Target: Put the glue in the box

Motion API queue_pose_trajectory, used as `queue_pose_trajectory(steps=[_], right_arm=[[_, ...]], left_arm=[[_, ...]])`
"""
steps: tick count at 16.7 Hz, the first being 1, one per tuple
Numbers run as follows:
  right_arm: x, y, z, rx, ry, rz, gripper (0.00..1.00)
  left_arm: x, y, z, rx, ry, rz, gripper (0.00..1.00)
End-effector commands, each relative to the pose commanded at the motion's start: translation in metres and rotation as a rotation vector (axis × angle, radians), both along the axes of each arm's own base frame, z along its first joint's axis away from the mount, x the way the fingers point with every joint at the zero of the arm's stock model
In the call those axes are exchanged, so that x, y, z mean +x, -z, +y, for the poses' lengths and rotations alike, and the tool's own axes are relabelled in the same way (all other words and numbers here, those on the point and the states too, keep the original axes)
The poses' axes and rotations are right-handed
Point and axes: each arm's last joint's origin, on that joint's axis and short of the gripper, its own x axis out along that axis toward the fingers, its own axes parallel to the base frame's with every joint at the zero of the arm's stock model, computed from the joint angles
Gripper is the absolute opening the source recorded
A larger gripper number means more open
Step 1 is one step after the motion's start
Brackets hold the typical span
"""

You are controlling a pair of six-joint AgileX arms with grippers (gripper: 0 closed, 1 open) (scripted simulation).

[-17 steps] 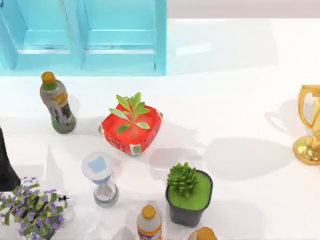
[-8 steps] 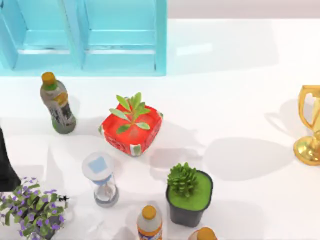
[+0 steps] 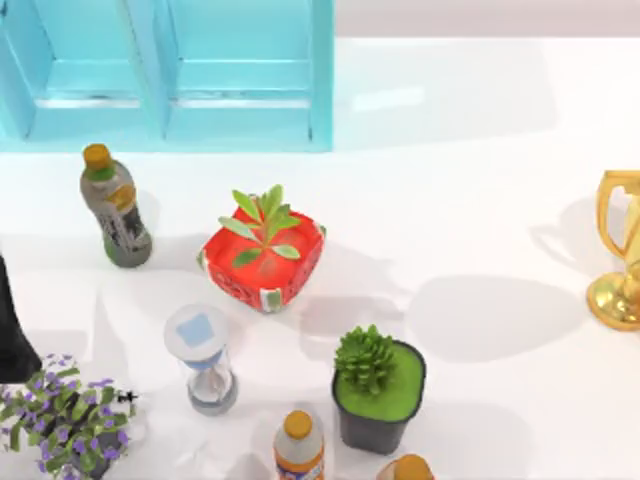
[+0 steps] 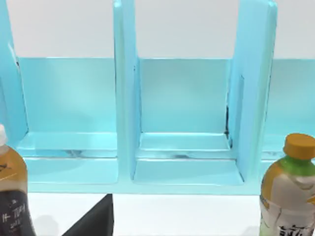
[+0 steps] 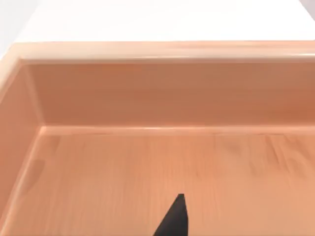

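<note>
Right gripper (image 5: 177,219) is hovering over the open wooden box (image 5: 147,93), looking down into it. Only a dark sliver of the gripper is poking into the right wrist view above the box floor, so I can't tell whether it's spread or closed, or whether it's carrying anything. I can't tell where the glue is sitting either; the visible part of the box floor is showing bare wood. Left arm (image 3: 10,330) is sitting at the left edge of the tabletop. Left gripper (image 4: 93,221) is showing as a dark wedge in the left wrist view, facing the blue shelf unit (image 3: 240,90) that's standing along the far edge toward the left corner. I can't tell its opening or any contact. An orange-capped drink bottle (image 3: 115,205) is standing near the left edge in front of the shelf, and the left wrist view is also catching a dark bottle (image 4: 11,196) beside the shelf. Mid-table, a red planter (image 3: 262,262) is sitting with an hourglass (image 3: 205,360) nearer the front. A black succulent pot (image 3: 378,395) and a second orange-capped bottle (image 3: 299,450) are standing by the near edge. Purple flowers (image 3: 65,415) are sitting in the near-left corner and a gold trophy (image 3: 622,260) at the right edge.
</note>
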Motion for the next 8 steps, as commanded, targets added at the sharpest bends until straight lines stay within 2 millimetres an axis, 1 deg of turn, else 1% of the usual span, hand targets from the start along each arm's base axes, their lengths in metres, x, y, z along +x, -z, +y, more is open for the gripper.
queue_pose_trajectory(steps=[2,3,8], right_arm=[[0.0,0.0,0.0,0.0,0.0,0.0,0.98],[0.0,0.0,0.0,0.0,0.0,0.0,1.0],[0.0,0.0,0.0,0.0,0.0,0.0,1.0]], left_arm=[[0.0,0.0,0.0,0.0,0.0,0.0,1.0],[0.0,0.0,0.0,0.0,0.0,0.0,1.0],[0.0,0.0,0.0,0.0,0.0,0.0,1.0]])
